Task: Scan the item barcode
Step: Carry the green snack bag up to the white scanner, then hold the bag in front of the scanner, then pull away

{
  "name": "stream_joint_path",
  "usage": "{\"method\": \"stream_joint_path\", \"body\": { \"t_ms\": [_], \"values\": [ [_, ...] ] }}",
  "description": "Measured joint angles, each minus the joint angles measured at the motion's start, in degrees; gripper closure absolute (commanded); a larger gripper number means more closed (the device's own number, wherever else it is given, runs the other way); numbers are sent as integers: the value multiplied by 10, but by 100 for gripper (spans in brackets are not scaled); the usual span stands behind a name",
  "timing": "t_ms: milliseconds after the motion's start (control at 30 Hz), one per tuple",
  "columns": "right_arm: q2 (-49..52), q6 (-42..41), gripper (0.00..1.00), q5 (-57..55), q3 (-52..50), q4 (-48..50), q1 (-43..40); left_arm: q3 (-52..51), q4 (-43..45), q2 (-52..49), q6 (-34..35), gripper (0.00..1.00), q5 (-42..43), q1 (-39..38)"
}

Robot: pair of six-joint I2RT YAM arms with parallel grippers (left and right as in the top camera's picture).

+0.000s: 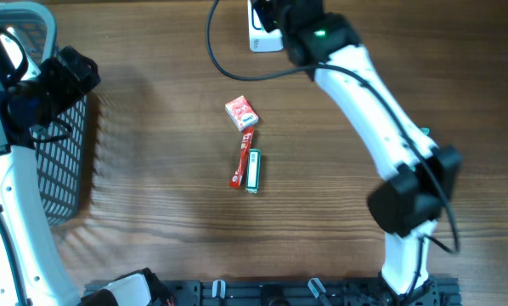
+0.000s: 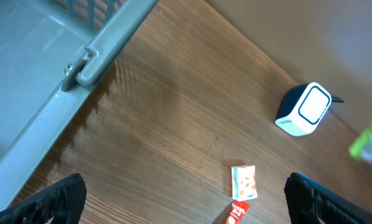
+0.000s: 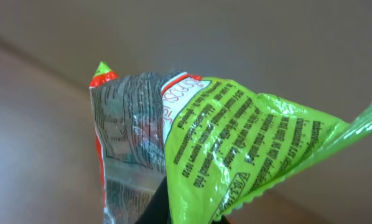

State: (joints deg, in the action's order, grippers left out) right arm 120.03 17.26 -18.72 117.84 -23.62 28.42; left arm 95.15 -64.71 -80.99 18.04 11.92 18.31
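My left end effector point(image 2: 186, 205) hangs wide open and empty by the mesh basket point(image 1: 63, 161). A small red carton point(image 1: 241, 112) lies mid-table point(image 1: 152, 212). My right end effector point(image 3: 180, 214) is pinched tight on the green packet point(image 3: 236, 143), held up near the rounded white scanner point(image 1: 262, 36). I think its glossy, crinkled film could glare or fold over the barcode and spoil the read.

Your overhead light is soft and even; the basket point(image 1: 63, 157) throws a striped shadow toward 3 o'clock. Glare streaks the green packet point(image 3: 236, 143), its background blurred.
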Motion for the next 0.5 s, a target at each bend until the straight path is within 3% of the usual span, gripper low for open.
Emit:
{"method": "stream_joint_path", "body": {
  "t_ms": [367, 500],
  "values": [
    [189, 285, 96, -157, -1, 395, 0, 0, 0, 0, 0, 0, 0, 0],
    [223, 383, 96, -168, -1, 445, 2, 0, 0, 0, 0, 0, 0, 0]
  ]
}}
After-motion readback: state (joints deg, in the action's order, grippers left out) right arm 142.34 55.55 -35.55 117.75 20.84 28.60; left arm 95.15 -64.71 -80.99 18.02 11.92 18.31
